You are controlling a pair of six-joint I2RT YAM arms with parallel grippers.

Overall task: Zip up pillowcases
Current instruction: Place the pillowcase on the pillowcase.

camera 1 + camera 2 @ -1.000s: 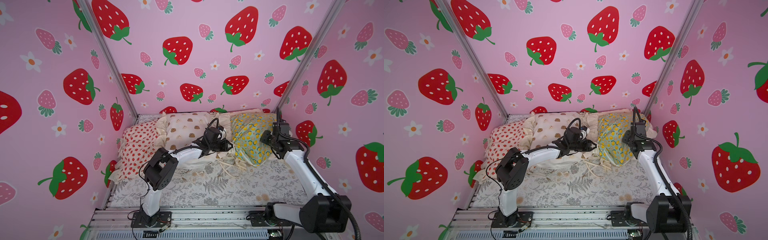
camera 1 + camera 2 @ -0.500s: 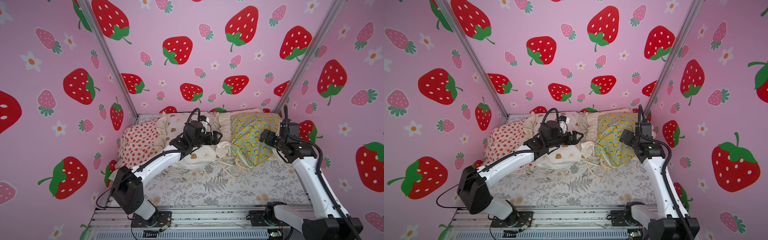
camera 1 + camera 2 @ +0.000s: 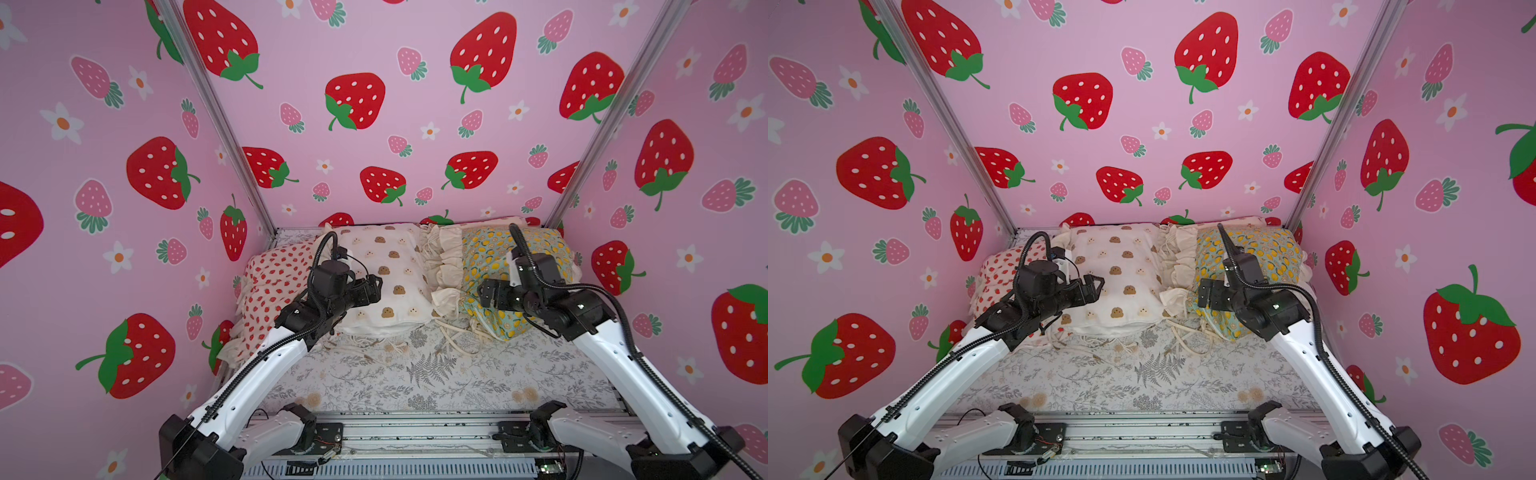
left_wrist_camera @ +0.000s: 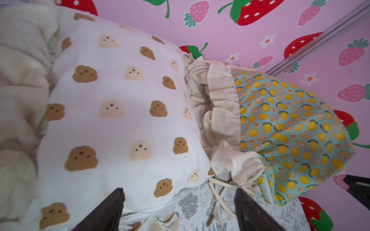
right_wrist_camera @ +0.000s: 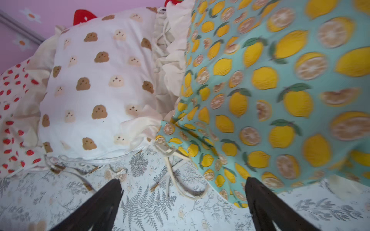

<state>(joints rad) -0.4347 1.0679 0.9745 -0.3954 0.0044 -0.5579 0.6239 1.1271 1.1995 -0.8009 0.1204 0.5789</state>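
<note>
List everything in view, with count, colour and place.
strawberry pillow: one, white with red berries, back left
bear pillow: one, white with brown bears, back middle
lemon pillow: one, teal with yellow lemons, back right
cords: several, cream, on the sheet before the pillows
sheet: one, grey fern print, spread under the pillows
walls: three, pink with strawberries, left, back, right
left claw: one, black, open, over the bear pillow
right claw: one, black, open, beside the lemon pillow

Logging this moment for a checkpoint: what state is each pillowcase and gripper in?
bear pillowcase: lying flat, ungripped, zipper unclear
lemon pillowcase: bulging, ungripped, zipper unclear
strawberry pillowcase: lying rumpled, ungripped
left gripper: open, empty, above bear pillowcase
right gripper: open, empty, by lemon pillowcase
</note>
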